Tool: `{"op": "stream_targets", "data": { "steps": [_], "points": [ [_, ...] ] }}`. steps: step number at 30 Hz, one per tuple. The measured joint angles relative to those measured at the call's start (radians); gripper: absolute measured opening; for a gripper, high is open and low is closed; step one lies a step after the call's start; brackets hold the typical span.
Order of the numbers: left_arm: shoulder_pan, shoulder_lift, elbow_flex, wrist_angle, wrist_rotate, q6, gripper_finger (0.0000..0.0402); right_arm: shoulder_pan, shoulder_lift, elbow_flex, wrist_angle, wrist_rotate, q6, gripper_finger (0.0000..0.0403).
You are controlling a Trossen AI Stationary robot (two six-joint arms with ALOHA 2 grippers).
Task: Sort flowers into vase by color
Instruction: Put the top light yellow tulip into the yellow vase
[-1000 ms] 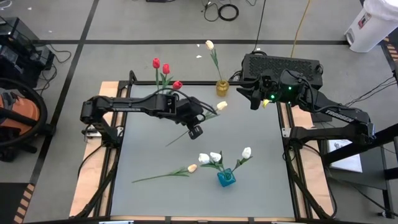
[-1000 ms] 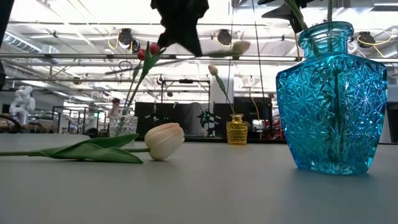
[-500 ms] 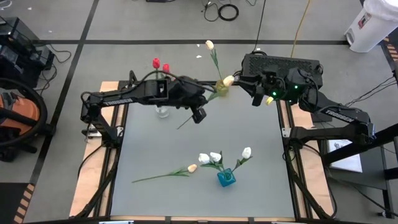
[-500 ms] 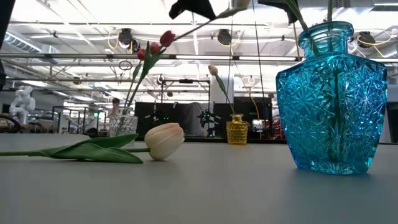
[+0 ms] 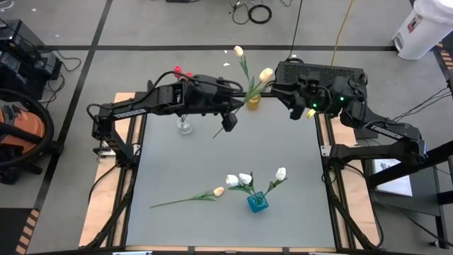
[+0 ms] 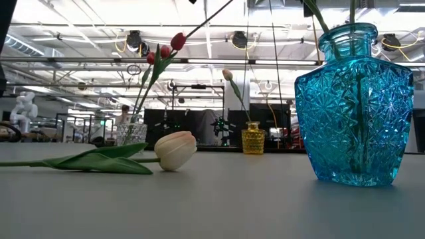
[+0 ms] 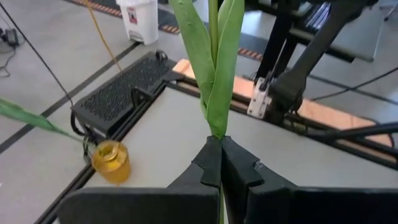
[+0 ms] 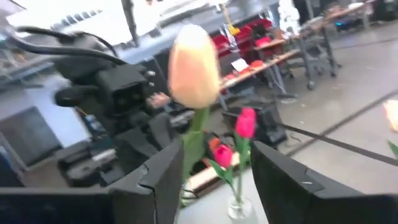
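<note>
Up at the far edge of the grey table (image 5: 212,163), the left gripper (image 5: 229,122) has its jaws clamped on the thin green stem of a cream-yellow artificial tulip (image 5: 265,74), whose head pokes out toward the right gripper (image 5: 289,95). That one waits with its jaws apart, and from its own camera the stem (image 8: 194,146) sits just beyond its left fingertip, not yet pinched.

I'd judge the flower weighs next to nothing, with a springy, wiry stem that will bend and swing if held far from the head. The fabric head would crush, so the stem just under the leaves looks the place to take it.

The small yellow glass vase (image 5: 253,100) stands just beside the handover, one pale tulip already in it. A clear glass vase (image 5: 184,126) holds red tulips (image 5: 182,71), a blue cut-glass vase (image 5: 257,202) holds white ones (image 5: 244,179), and one more cream tulip (image 5: 219,191) lies flat on the table.

From above, the left arm covers the stems of the red tulips. The level view cuts off both grippers, and the left wrist view cuts off the head.
</note>
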Motion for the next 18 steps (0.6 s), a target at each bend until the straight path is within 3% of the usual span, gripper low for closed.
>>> {"op": "stream_targets", "data": {
  "steps": [18],
  "points": [
    [0.002, 0.0, 0.0, 0.161, 0.007, 0.025, 0.0001, 0.109, 0.062, 0.0, 0.127, -0.031, 0.034, 0.0178]
  ]
}}
